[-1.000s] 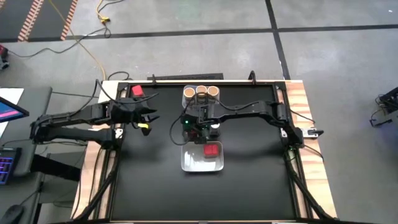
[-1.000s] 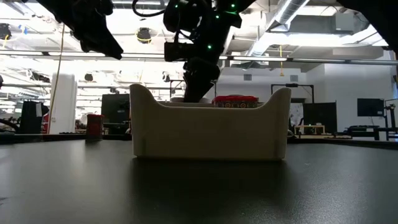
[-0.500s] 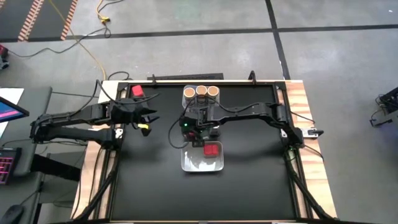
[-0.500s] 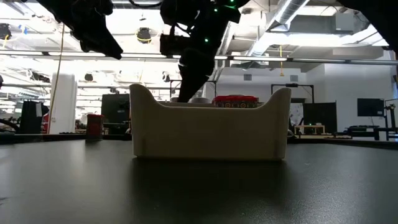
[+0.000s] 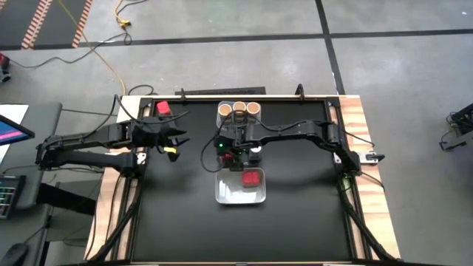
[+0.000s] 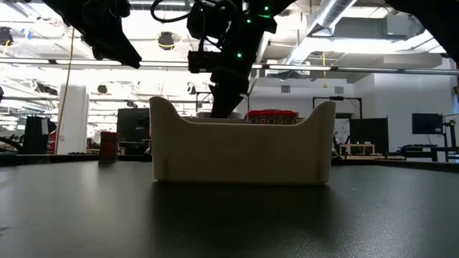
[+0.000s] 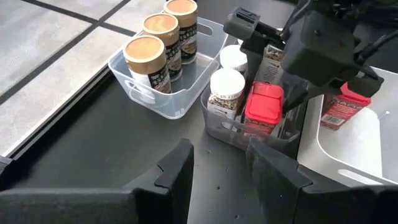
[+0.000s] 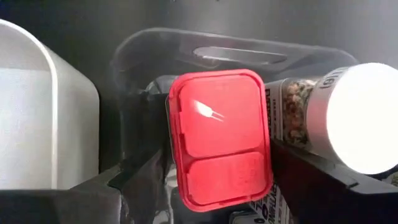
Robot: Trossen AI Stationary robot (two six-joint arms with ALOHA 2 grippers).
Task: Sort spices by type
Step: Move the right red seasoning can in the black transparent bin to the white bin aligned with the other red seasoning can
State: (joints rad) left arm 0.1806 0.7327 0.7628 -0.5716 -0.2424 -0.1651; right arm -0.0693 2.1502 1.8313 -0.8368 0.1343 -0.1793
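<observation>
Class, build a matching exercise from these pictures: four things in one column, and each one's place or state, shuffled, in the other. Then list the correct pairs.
Things
1. tan-topped jars
2. red-topped jar
3. left gripper
4. white-topped jar

Places or states
A. part open, holding nothing, hanging at the table's left side
B. three in a row in the far clear bin
C. between the right gripper's fingers, in the middle bin
D. in the middle bin, unheld, beside the red-topped jar

Pairs: 1-B, 2-C, 3-A, 4-D

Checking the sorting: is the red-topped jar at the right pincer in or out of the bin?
In: the red-topped jar stands upright inside the clear bin.
</observation>
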